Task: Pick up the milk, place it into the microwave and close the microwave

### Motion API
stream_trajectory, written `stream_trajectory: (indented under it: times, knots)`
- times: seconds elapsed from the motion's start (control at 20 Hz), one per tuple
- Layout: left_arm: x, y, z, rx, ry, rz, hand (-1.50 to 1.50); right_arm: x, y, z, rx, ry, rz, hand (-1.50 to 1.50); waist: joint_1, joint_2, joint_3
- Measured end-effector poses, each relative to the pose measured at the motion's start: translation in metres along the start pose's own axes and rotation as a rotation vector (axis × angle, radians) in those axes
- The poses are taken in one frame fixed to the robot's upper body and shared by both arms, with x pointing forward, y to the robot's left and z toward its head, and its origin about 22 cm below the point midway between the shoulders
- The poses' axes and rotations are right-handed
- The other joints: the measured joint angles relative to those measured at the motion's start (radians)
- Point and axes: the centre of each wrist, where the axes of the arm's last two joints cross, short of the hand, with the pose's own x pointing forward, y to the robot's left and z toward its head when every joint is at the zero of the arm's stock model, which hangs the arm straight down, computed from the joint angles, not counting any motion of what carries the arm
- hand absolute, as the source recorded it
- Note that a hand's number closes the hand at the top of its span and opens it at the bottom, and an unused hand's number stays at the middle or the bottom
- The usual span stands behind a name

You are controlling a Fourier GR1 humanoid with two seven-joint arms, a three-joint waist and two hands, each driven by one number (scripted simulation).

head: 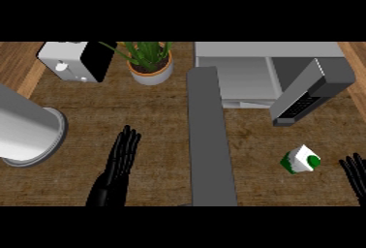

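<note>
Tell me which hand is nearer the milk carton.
Right. The right hand sits just right of the milk carton, apart from it. The left hand is far across the counter, beyond the grey divider.

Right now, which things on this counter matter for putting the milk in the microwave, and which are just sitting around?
For the job: milk carton, microwave, its open door, right hand.
Lying about: potted plant, white and black appliance, grey cylinder, left hand resting open.

Kitchen: wood counter (143, 111) with open microwave (265, 72); left of it a potted plant (150, 60), then a toaster.
</note>
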Motion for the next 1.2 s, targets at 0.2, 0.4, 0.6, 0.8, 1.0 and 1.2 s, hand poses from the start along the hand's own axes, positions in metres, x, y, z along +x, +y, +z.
stream_trajectory:
  times: [0.2,0.4,0.6,0.8,1.0,1.2]
  knots:
    - [-0.003,0.001,0.009,-0.009,0.013,0.018,-1.5,-0.02,-0.006,-0.01,-0.005,0.02,0.028,-1.5,0.003,0.0,0.0]
    - [-0.005,0.006,0.015,-0.013,0.024,0.023,-1.5,-0.044,-0.003,-0.026,-0.014,0.024,0.052,-1.5,0.006,0.001,0.0]
    - [-0.004,0.023,0.019,-0.014,0.036,0.03,-1.5,-0.061,-0.003,-0.039,-0.027,0.026,0.086,-1.5,0.006,0.001,0.0]
    - [-0.003,0.031,0.02,-0.006,0.038,0.036,-1.5,-0.078,-0.001,-0.051,-0.036,0.03,0.114,-1.5,0.008,0.002,0.0]
    - [-0.001,0.047,0.029,-0.003,0.033,0.036,-1.5,-0.092,0.002,-0.057,-0.051,0.042,0.135,-1.5,0.012,0.003,0.001]
    - [0.001,0.06,0.035,-0.004,0.035,0.035,-1.5,-0.099,0.0,-0.062,-0.073,0.051,0.143,1.5,0.014,0.004,0.001]
